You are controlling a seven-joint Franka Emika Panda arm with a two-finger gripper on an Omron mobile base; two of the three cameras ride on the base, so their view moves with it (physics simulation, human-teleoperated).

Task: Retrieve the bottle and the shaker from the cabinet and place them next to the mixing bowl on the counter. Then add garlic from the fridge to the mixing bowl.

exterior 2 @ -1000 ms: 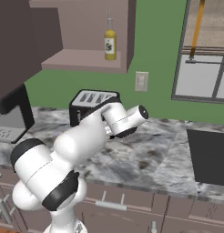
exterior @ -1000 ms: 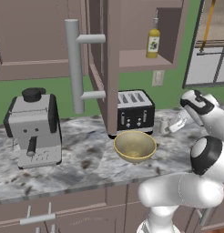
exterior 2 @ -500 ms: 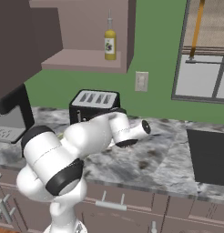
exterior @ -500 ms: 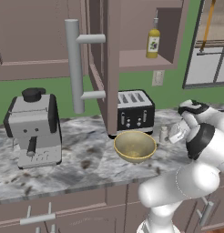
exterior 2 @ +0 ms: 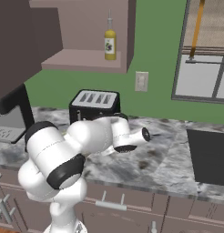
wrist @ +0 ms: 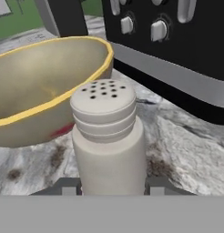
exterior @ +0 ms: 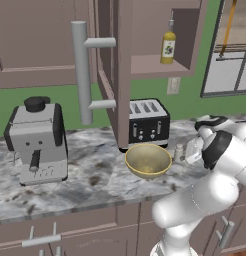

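Looking at it now, the gripper (wrist: 112, 189) is clamped on the shaker (wrist: 108, 136), which stands upright on the counter (wrist: 186, 150) just beside the mixing bowl (wrist: 45, 86), toaster (wrist: 177, 50) right behind, so letting go looks next.

Glossy white arm (exterior: 205, 197), seemingly black joints

Black toaster (exterior: 149, 121) upright against green wall; grey coffee machine (exterior: 37, 140) well left of it; wall outlet (exterior 2: 141, 81) above; window (exterior 2: 209, 50) right; dark cooktop (exterior 2: 209, 157) at far right
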